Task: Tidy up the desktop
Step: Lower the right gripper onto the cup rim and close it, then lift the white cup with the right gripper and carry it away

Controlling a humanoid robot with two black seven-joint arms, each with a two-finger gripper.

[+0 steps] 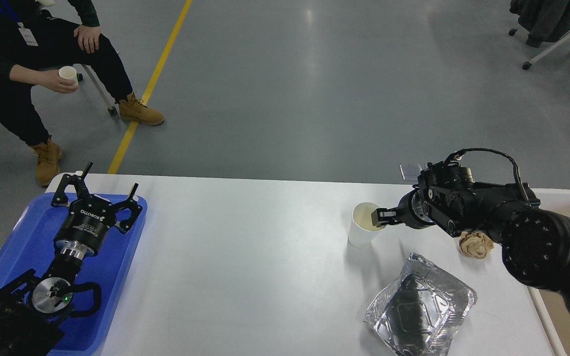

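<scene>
The white desktop [245, 257] fills the lower view. On its right side stands a white paper cup [363, 227], leaning a little to the right. My right gripper [382, 217] reaches in from the right and is shut on the cup's right rim, one finger inside the cup. A crumpled brown paper ball [475, 245] lies just behind my right wrist, partly hidden by it. A crushed foil container [421, 309] lies near the front right. My left gripper [96, 192] is open and empty over the blue tray [124, 257] at the left.
A person in black [32, 59] sits beyond the far left corner, holding a small cup. A cream-coloured surface [549, 316] shows past the desktop's right edge. A wheeled chair [552, 29] stands far right on the grey floor.
</scene>
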